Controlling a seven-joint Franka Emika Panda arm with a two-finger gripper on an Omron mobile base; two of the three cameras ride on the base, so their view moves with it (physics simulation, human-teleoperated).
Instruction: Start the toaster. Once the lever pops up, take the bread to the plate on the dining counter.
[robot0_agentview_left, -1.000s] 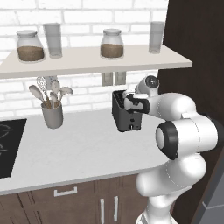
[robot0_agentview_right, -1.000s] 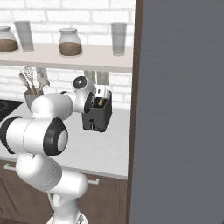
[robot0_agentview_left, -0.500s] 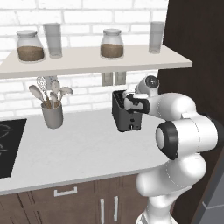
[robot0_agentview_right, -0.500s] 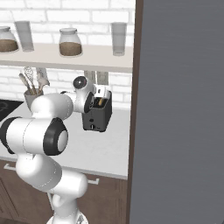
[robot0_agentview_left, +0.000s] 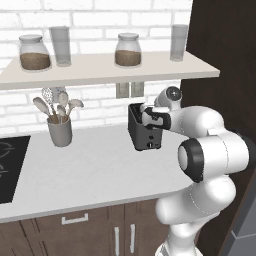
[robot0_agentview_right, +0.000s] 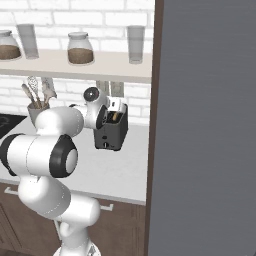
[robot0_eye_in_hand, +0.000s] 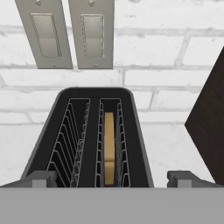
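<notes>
White brick wall (robot0_agentview_left: 100, 15) backs a smooth, pale surface (robot0_agentview_left: 95, 175) over dark brown wood cabinet fronts, with a plain shelf (robot0_agentview_left: 100, 70) above carrying two glass jars of brown grains and two clear tumblers. On the surface stands the toaster (robot0_agentview_left: 145, 131), a small boxy dark grey-black body with rounded top corners and a small round knob low on its front; a grey cylindrical holder (robot0_agentview_left: 59, 131) of pale utensils stands well apart to its left, beside a black cooktop at the edge. In the hand view the toaster's two long slots, lined with thin wire guards, run away from the camera toward the wall, under two metal outlet plates (robot0_eye_in_hand: 65, 33). The bread (robot0_eye_in_hand: 109, 146) sits upright on edge in the right-hand slot, a thin tan slice, its long axis along the slot. The gripper (robot0_eye_in_hand: 111, 178) hovers just above the near end of the toaster, its fingers (robot0_eye_in_hand: 41, 178) spread wide to either side, released and grasping nothing.
</notes>
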